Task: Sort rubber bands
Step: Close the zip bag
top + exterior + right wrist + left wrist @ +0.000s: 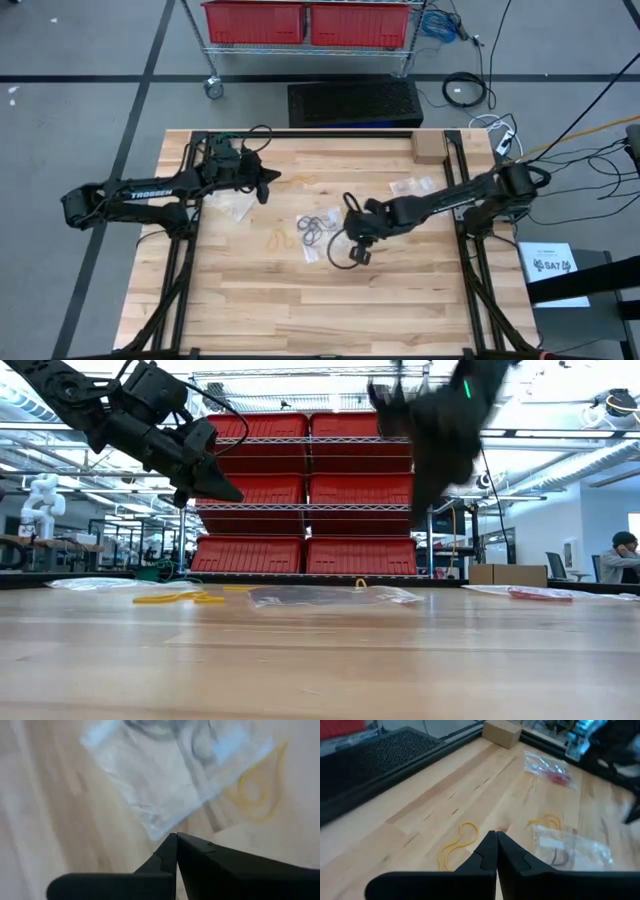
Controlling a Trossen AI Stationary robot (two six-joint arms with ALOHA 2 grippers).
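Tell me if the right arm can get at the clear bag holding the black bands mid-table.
Probably yes. The right gripper, shut and empty, hovers just beside the clear bag, with only bare table around it and the left gripper well away.

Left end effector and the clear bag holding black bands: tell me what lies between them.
High view: from the left end effector to that clear bag, mostly bare wood; one yellowish band lies just off that line.

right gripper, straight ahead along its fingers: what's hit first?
Probably the clear plastic bag lying on the table. The shut right gripper points at its near corner; depth unclear.
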